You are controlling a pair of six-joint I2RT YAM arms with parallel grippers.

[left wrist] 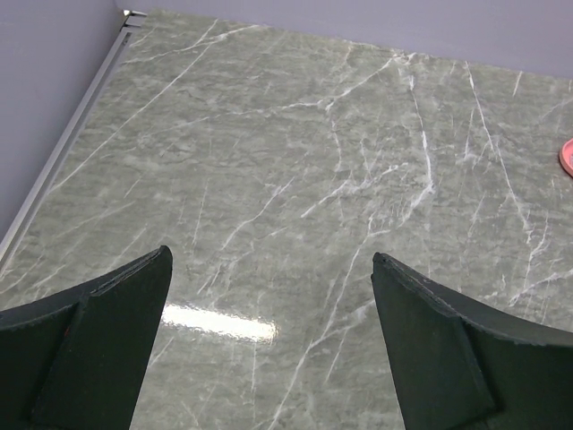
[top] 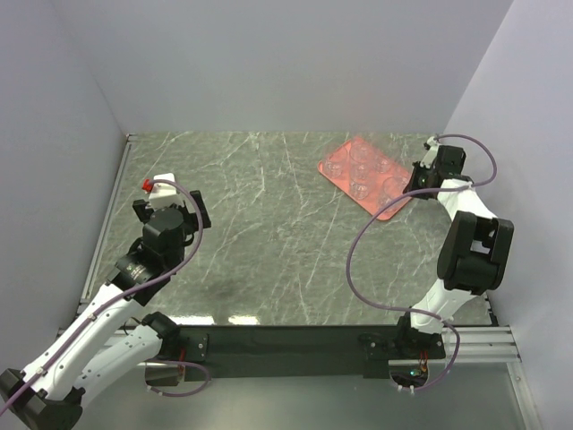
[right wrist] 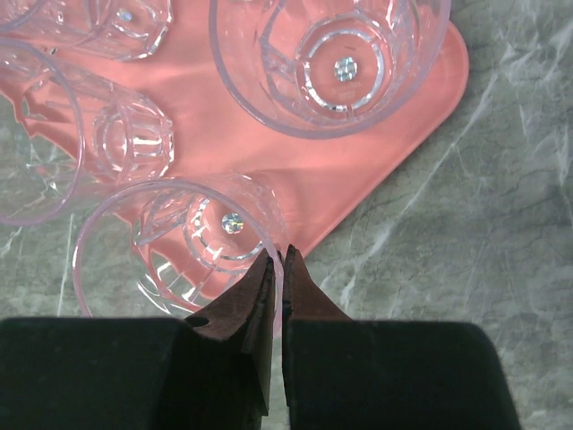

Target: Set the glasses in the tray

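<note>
Ok, tray: salmon-pink, rounded corners; holds clear faceted glasses.
left gripper: jaws spread, far from tray.
right gripper: jaws pressed together at tray edge.

glasses crowding the tray far right, tabletop open to its left

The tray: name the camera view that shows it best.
Top external. It shows the whole tray with the glasses standing in it. The right wrist view is close but catches only one end; the left wrist view shows just a pink sliver at its right edge.
</note>
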